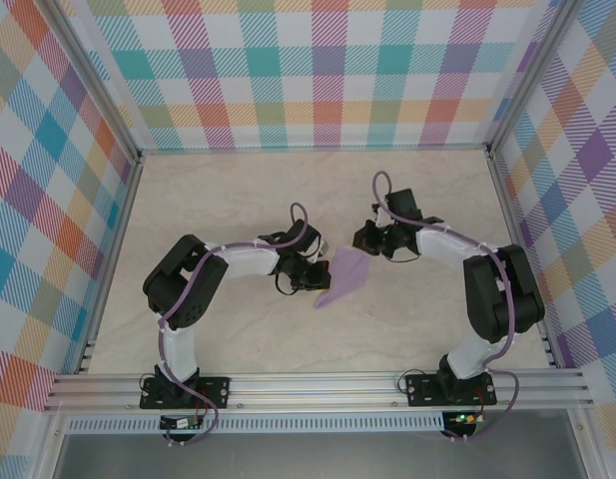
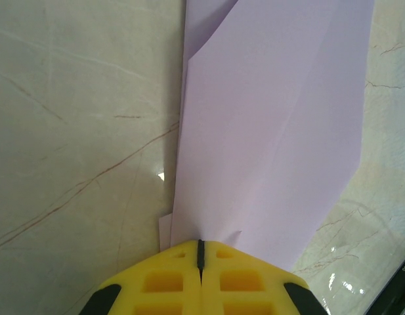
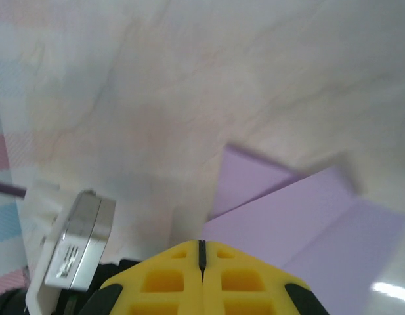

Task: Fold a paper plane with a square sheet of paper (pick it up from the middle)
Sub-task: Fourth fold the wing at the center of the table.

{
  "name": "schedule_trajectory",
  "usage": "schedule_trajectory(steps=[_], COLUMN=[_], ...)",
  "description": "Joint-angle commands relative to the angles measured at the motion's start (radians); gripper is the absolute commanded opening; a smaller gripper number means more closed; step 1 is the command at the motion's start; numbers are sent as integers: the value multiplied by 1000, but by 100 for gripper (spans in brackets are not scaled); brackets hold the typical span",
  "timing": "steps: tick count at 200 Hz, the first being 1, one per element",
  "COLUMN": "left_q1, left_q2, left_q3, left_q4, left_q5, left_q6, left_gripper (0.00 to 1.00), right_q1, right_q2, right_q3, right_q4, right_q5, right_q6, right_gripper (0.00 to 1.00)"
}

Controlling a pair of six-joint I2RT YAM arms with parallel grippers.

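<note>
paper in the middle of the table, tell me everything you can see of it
The paper is thin, plain pale lavender, folded into a pointed dart-like shape with overlapping flaps and creases. It lies on the marbled table between the arms, slanted. The shut left gripper meets one edge, where a small corner curls up; whether it pinches the sheet is unclear. The shut right gripper sits by the other end.
</note>
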Motion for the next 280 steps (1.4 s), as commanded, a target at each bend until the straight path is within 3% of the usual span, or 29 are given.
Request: schedule_trajectory(steps=[1, 45, 106, 153, 174, 280], left_q1=[-19, -20, -20, -20, -21, -57], left_q2=[79, 70, -23, -154, -182, -102], left_q3=[-63, -61, -12, -5, -55, -90], left_q4=[-181, -168, -133, -61, 58, 65], left_q5=[-115, -103, -41, 10, 52, 70], left_q6=[19, 12, 0, -105, -184, -277], left_gripper=[0, 0, 0, 6, 9, 10], right_q1=[62, 98, 98, 98, 98, 98], right_q2=[44, 146, 200, 218, 221, 245], right_q3=[-41, -62, -77, -81, -85, -84], right_q4=[28, 98, 33, -13, -16, -39], right_q5=[-61, -100, -2, 48, 55, 67], right_q6=[52, 84, 58, 56, 55, 56], right_gripper=[0, 0, 0, 0, 0, 0])
